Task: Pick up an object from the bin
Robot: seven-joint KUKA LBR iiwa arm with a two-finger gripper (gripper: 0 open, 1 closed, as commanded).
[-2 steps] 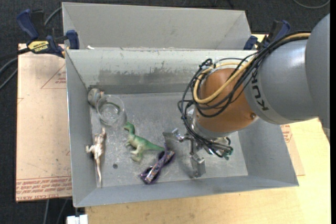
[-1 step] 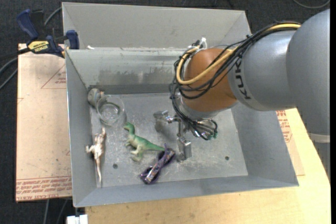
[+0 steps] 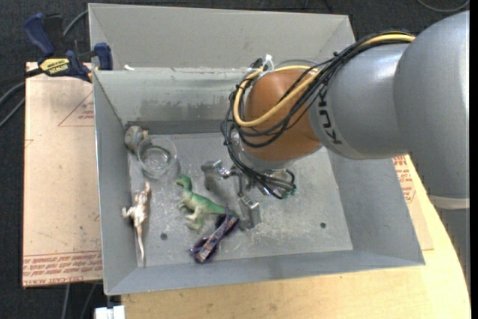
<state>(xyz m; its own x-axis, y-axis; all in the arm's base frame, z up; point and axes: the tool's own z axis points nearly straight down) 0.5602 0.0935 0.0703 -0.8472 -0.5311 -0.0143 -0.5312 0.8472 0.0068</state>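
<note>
My gripper (image 3: 234,193) hangs low over the middle of the bin floor, open, its metal fingers (image 3: 249,212) spread apart with nothing held between them. A green toy dinosaur (image 3: 196,202) stands just left of the gripper, its tail reaching toward the gap between the fingers. A purple, dark-patterned wrapper-like strip (image 3: 215,237) lies in front of the gripper, its upper end close to the nearer finger. My arm's own dark cables hang right of the fingers, partly under the wrist.
A clear glass cup (image 3: 157,159) and a small grey lump (image 3: 135,137) sit at the back left. A beige dinosaur figure (image 3: 139,217) lies along the left wall. The arm with its orange dome and cables covers the bin's back right.
</note>
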